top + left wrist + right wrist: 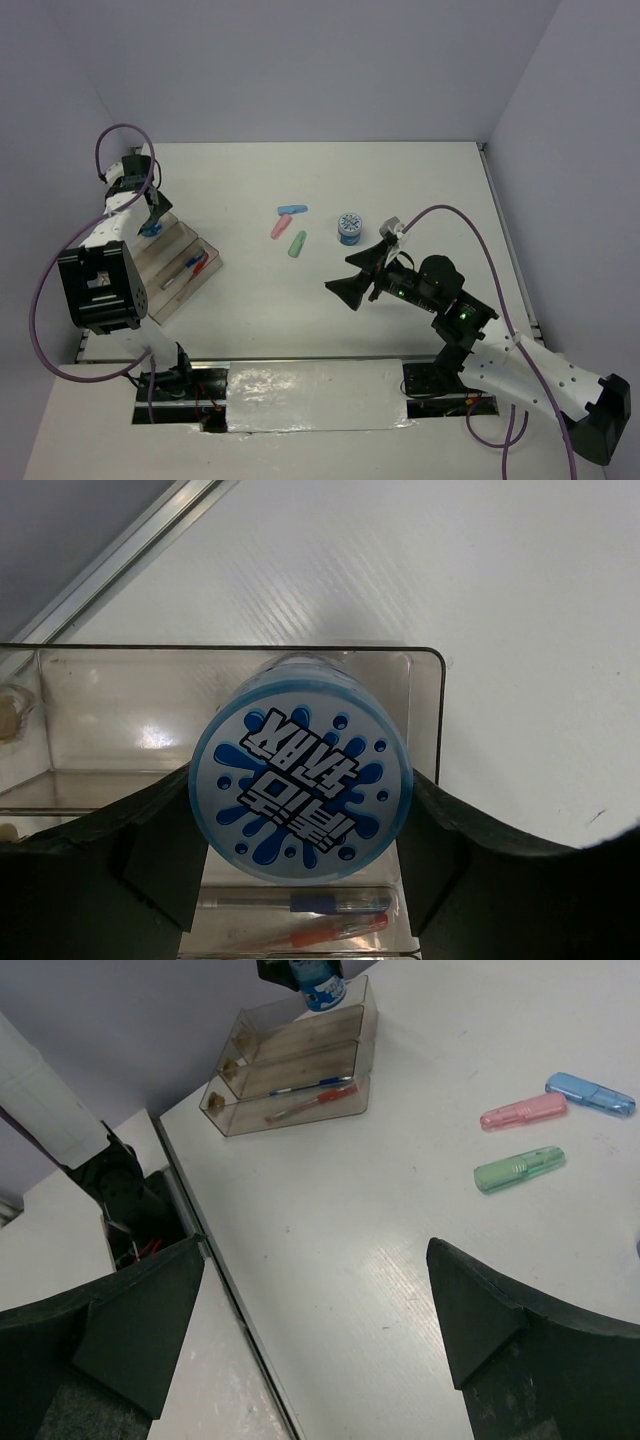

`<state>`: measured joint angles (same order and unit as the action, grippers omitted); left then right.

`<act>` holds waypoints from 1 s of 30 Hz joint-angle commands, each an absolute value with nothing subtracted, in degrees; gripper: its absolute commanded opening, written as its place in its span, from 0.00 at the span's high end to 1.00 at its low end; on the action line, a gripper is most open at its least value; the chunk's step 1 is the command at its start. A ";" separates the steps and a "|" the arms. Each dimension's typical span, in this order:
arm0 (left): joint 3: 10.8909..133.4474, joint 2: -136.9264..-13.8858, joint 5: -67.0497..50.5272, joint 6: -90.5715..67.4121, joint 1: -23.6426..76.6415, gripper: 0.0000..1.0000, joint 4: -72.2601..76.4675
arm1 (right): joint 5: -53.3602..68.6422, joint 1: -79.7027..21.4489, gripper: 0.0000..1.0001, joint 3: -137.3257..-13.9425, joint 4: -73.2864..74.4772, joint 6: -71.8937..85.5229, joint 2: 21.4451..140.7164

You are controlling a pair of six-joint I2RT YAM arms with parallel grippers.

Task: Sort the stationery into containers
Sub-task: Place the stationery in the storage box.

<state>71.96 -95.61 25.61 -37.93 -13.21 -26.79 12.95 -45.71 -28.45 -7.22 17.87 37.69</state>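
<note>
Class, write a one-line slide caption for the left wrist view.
Left gripper grips a blue-white tub over the clear tray holding two pens.

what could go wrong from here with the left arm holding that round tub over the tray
1. The left gripper grips the tub by its sides over the tray. Released off-centre, it may catch a divider wall and tip out, or land among the pens.
2. The open right gripper hangs close to the second tub. A careless reach for the green piece might knock it away.
</note>
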 commanded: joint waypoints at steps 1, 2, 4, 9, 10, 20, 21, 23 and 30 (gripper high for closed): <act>71.72 -94.92 25.31 -38.41 -13.27 0.82 -23.47 | 13.89 -45.53 0.00 -29.36 -9.84 16.87 37.79; 71.54 -94.92 25.23 -38.50 -13.27 0.78 -23.38 | 13.89 -45.53 0.00 -29.27 -9.93 16.96 37.97; 71.54 -95.10 25.14 -38.58 -13.36 0.71 -23.64 | 13.97 -45.44 0.00 -29.27 -10.02 17.05 38.14; 71.63 -95.62 25.49 -39.11 -13.27 0.32 -24.52 | 14.24 -45.44 0.00 -29.27 -9.93 16.96 37.97; 71.63 -95.80 25.40 -39.29 -13.27 0.26 -24.78 | 14.33 -45.44 0.00 -29.35 -9.84 16.88 37.88; 71.72 -95.01 25.93 -39.55 -13.27 0.01 -25.75 | 14.50 -45.44 0.00 -29.27 -9.76 16.96 37.88; 71.81 -94.23 25.67 -39.38 -13.10 0.01 -25.75 | 14.24 -45.44 0.00 -29.27 -9.67 17.14 37.79; 72.33 -92.91 25.49 -38.68 -12.48 0.01 -25.58 | 13.01 -45.53 0.00 -29.09 -9.58 17.31 37.62; 71.90 -83.59 18.48 -31.29 2.08 0.01 -17.95 | -5.33 -45.44 0.00 -31.99 -0.02 24.50 31.31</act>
<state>71.02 -89.27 23.75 -35.62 -4.71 -24.36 6.74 -45.71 -28.64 -4.36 20.12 35.20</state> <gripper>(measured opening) 0.993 0.997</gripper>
